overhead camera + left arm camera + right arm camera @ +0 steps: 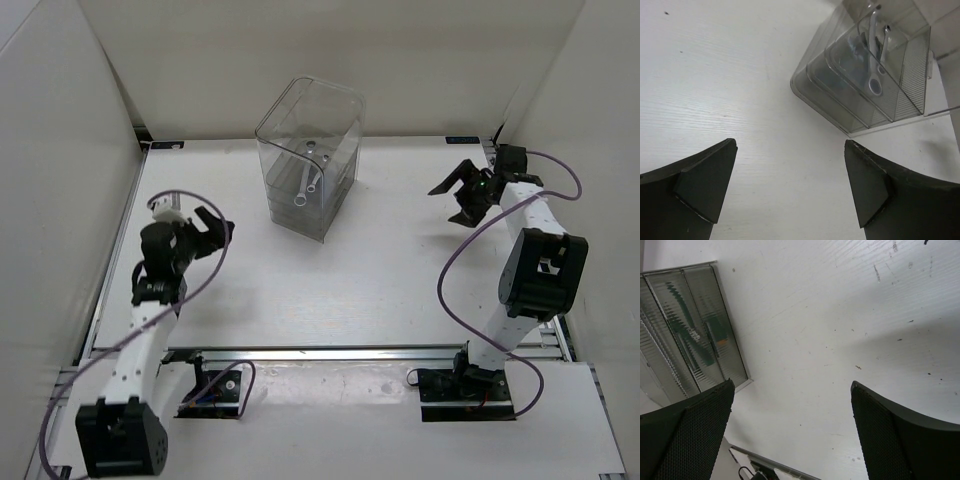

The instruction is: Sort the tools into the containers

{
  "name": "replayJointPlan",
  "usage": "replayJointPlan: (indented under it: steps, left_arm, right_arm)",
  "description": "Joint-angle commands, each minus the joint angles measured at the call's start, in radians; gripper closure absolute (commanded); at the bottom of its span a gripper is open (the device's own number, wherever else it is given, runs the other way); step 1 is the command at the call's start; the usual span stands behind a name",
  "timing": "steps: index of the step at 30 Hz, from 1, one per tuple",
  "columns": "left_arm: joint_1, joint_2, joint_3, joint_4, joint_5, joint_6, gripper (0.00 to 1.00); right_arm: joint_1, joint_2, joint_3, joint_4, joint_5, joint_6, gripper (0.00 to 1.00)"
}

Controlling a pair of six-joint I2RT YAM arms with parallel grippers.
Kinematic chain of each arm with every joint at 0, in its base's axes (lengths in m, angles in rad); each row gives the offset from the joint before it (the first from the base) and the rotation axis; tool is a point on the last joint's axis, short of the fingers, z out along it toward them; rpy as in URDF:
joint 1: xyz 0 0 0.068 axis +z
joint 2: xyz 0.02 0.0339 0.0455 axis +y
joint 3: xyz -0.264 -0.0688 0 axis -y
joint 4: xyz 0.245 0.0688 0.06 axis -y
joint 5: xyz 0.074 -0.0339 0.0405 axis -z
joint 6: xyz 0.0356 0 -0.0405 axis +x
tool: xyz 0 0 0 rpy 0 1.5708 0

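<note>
The tall transparent organiser (308, 155) with stacked smoky-clear drawers stands at the back middle of the table. Two silver wrenches (308, 182) lie inside it; in the left wrist view they (874, 60) sit in the uppermost drawer of the organiser (840, 107). In the right wrist view, blurred dark-green tool shapes (690, 335) show through the organiser's ribbed wall (732, 365); I cannot tell which tools they are. My left gripper (218, 228) (790, 185) is open and empty, left of the organiser. My right gripper (450, 200) (792, 430) is open and empty, to its right.
White enclosure walls (60, 150) stand on the left, back and right. A metal rail (320, 352) runs along the table's front edge. Purple cables (455, 270) loop beside both arms.
</note>
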Motion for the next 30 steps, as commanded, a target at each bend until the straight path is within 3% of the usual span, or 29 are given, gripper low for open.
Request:
replayJointPlan:
  steps: [1, 5, 11, 17, 18, 21, 30]
  left_arm:
    - [0.005, -0.147, -0.13, 0.131, -0.114, 0.007, 0.01]
    - [-0.001, -0.288, -0.196, 0.023, -0.12, 0.099, 0.01]
    - [-0.004, -0.344, -0.187, -0.116, -0.212, 0.124, 0.01]
    - [0.002, -0.485, -0.361, -0.021, -0.473, -0.055, 0.01]
    - [-0.001, -0.518, -0.389, 0.009, -0.578, -0.198, 0.01]
    - [-0.001, -0.559, -0.489, 0.071, -0.715, -0.308, 0.01]
    - [-0.001, -0.321, -0.431, 0.112, -0.783, -0.29, 0.01]
  right_arm:
    - [0.006, 0.008, 0.028, -0.019, -0.051, -0.037, 0.01]
    - [0.004, 0.023, 0.056, -0.043, -0.039, -0.092, 0.01]
    - [0.006, -0.005, 0.01, -0.043, -0.051, -0.135, 0.01]
    - [0.004, -0.045, -0.006, -0.062, -0.022, -0.16, 0.01]
    - [0.003, -0.048, -0.006, -0.056, -0.028, -0.163, 0.01]
    - [0.003, -0.045, 0.0, -0.043, -0.051, -0.16, 0.01]
    - [0.004, -0.106, -0.074, -0.019, -0.125, -0.178, 0.01]
